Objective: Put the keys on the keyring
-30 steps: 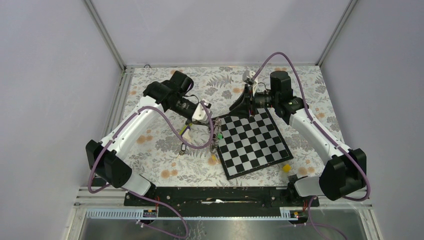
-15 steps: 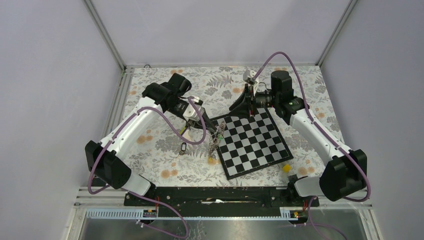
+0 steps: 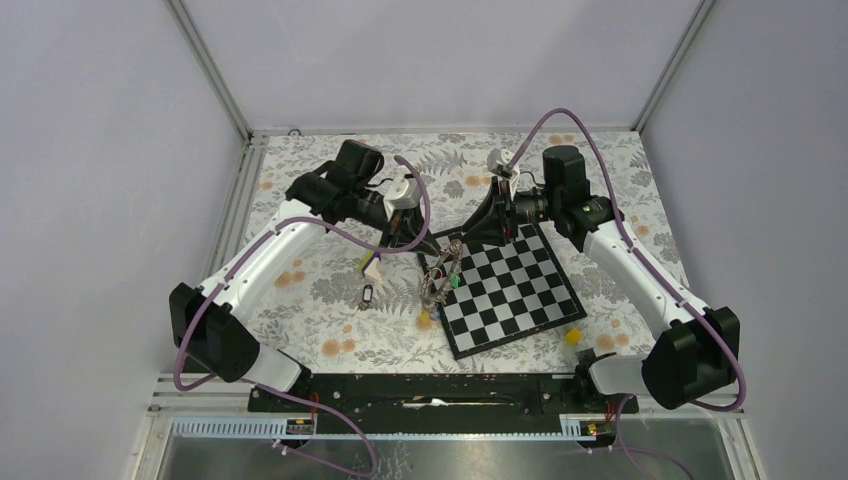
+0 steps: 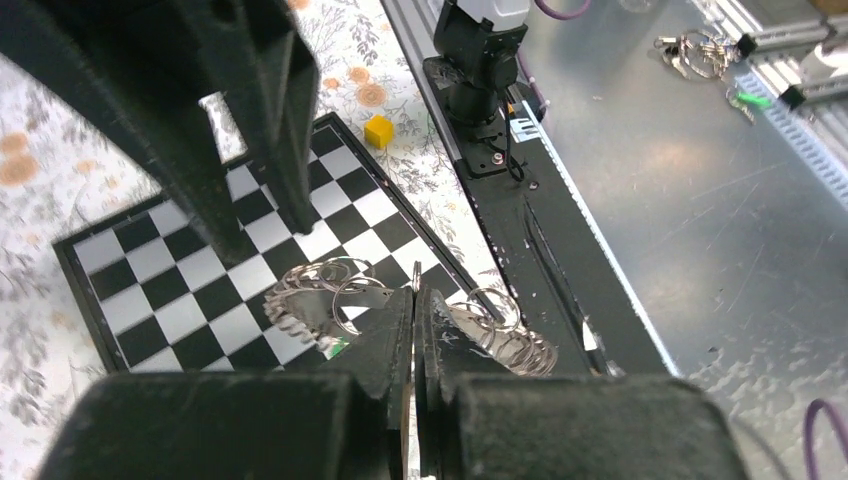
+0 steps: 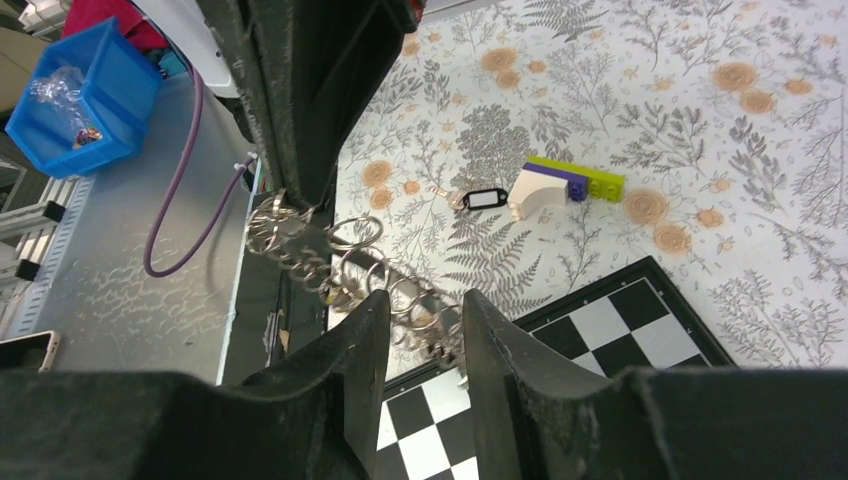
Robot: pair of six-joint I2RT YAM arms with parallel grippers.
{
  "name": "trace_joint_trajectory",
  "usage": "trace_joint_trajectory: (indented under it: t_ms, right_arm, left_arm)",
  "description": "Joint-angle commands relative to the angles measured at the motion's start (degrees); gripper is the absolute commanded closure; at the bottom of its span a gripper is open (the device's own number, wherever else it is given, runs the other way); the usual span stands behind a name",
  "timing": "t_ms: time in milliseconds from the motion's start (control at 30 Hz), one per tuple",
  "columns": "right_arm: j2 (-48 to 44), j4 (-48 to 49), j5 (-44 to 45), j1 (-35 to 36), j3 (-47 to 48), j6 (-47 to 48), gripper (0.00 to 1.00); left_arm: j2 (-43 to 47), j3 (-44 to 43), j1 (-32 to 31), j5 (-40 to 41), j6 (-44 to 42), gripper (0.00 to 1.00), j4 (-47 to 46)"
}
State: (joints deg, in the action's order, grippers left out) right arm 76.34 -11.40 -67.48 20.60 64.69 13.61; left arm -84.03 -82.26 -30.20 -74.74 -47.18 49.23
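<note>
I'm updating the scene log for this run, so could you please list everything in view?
keyring: one, grey metal coil, held up between both grippers by the chessboard's left edge
green key: one, green, at the hanging ring bunch
yellow key: one, yellow, hanging from the ring bunch
black key: one, black, on the cloth next to the wedge
blue key: one, blue, at the low end of the hanging ring bunch
wedge: one, lime, purple and white, on the cloth
yellow block: one, yellow, off the chessboard's near right corner
chessboard: one, black and white, centre right
cloth: one, floral, covering the table
left gripper: black, shut on the keyring
right gripper: black, part open at the keyring
</note>
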Motion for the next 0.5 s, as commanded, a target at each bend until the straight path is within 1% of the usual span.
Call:
trace_joint_trajectory:
  t_ms: [0, 167, 333, 467]
  right_arm:
    - [-1.7, -6.4, -1.42, -0.21, 2.57, 5.59, 0.61]
    - [-2.08, -6.82, -1.25, -0.2, 1.52, 5.82, 0.61]
    - [-2.18, -6.07, -1.22, -0.17, 0.39, 4.86, 0.61]
    - [-2.45, -5.13, -1.76, -0.2, -0.35, 3.43, 0.61]
  left_arm:
    - [3.35, 1.5, 0.14, 2.57, 20.45, 1.0, -14.6]
    - [4.0, 2.86, 0.14, 2.86, 22.71, 1.0, -15.48]
    - [4.31, 3.72, 0.15, 4.32, 27.69, 1.0, -18.76]
    - [4.1, 3.75, 0.16, 7.25, 33.15, 1.0, -22.3]
